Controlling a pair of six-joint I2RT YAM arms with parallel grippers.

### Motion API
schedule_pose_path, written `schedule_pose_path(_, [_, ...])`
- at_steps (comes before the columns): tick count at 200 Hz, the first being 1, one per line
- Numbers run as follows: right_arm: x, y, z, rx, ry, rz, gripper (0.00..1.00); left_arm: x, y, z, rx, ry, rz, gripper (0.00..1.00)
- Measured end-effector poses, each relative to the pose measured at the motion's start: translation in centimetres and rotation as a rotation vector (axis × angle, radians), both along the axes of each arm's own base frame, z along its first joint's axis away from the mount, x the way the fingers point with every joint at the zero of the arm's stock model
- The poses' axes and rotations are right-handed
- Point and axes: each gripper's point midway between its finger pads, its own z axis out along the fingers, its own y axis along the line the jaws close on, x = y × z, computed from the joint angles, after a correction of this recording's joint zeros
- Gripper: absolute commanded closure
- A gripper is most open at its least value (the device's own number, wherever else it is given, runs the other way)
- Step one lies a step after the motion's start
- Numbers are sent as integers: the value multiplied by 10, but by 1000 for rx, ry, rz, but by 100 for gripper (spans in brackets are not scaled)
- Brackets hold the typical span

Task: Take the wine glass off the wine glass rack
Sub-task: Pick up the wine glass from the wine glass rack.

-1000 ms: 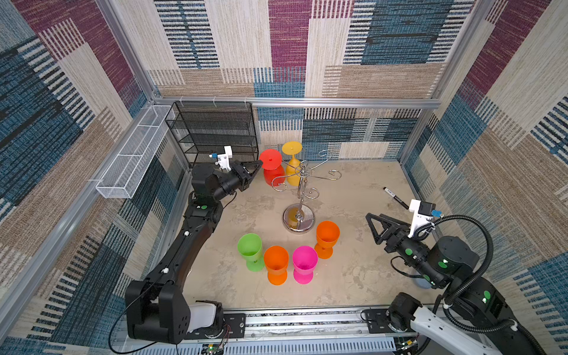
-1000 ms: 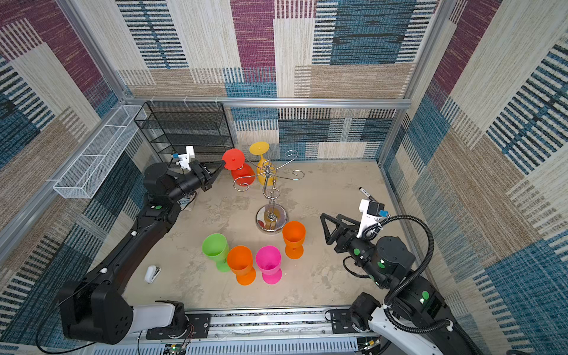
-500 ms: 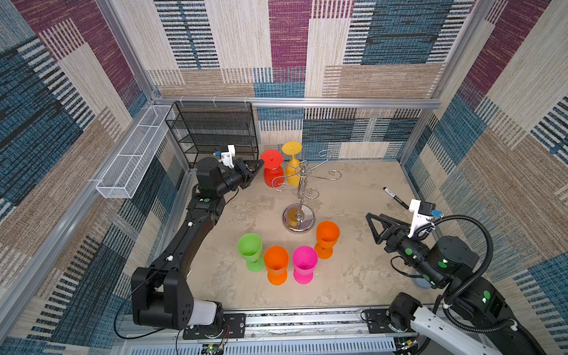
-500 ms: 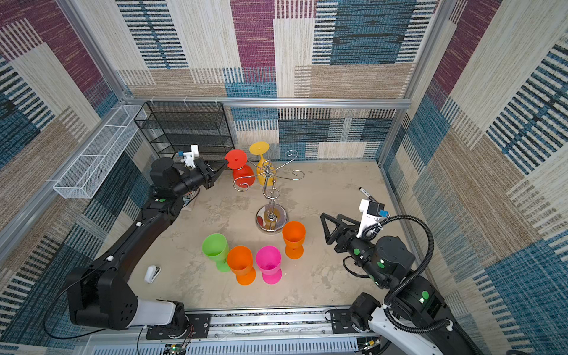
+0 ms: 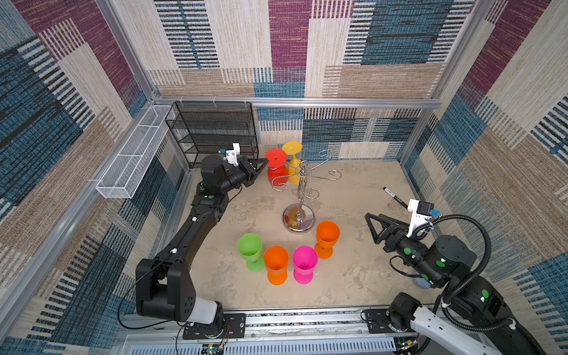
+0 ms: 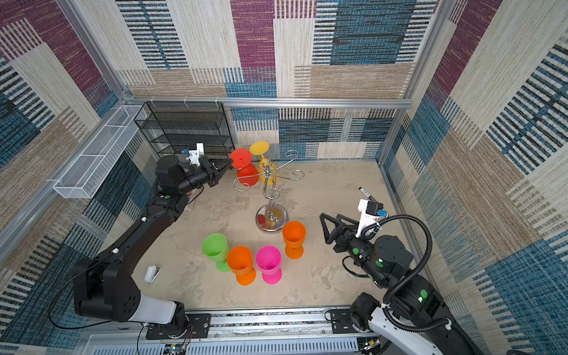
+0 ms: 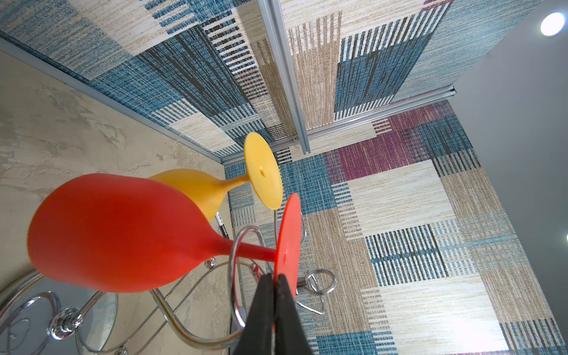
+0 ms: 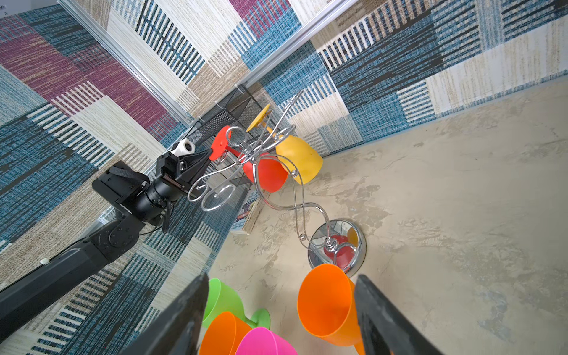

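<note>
Red glass (image 5: 276, 172) hangs bowl-down on a rack (image 5: 299, 196) arm, on the left-arm side of the rack. Its stem sits inside the wire curl and its foot disc rests on top. Yellow glass (image 5: 293, 167) hangs on the next arm, just beside red, on the wall side of the rack. An orange glass (image 5: 327, 235) stands on the desk (image 5: 353, 190) just beside the rack base, with 3 more glasses (image 5: 276, 264) near it on the robot side.

Left gripper (image 5: 263, 162): fingers (image 7: 264, 307) together, tips at the rim of the red foot. In the wrist view it looks like contact, but I can't tell if the rim is pinched or only touched.

Right gripper (image 5: 371, 228): fingers apart and empty, well apart from the rack, so nothing braces it.

Risks, my read:
1. Closed tips on a thin disc edge make a weak hold. Any side load could make the foot slip out or skate off the wire, and the glass would drop bowl-first onto the desk.
2. A push along the arm swings red into yellow, which could knock yellow loose too.
3. The stem can only leave through the open end of the curl. A pull in any other direction loads the wire and drags the rack.
4. The rack is a thin pole on a small disc, and both hanging glasses are on 1 side. If dragged it could tip onto the glasses by its base.
</note>
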Motion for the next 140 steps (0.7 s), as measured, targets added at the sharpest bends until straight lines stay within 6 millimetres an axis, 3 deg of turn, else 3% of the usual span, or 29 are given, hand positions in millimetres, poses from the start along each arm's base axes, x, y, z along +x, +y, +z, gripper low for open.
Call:
schedule_pose_path(61, [1,1,-3,-4,4,0,24,-18,-5,13,9,-30,-39,100])
schedule_pose_path(140, [1,1,-6,-6,8,2,24,-36,-2,2,66,-9,-50,100])
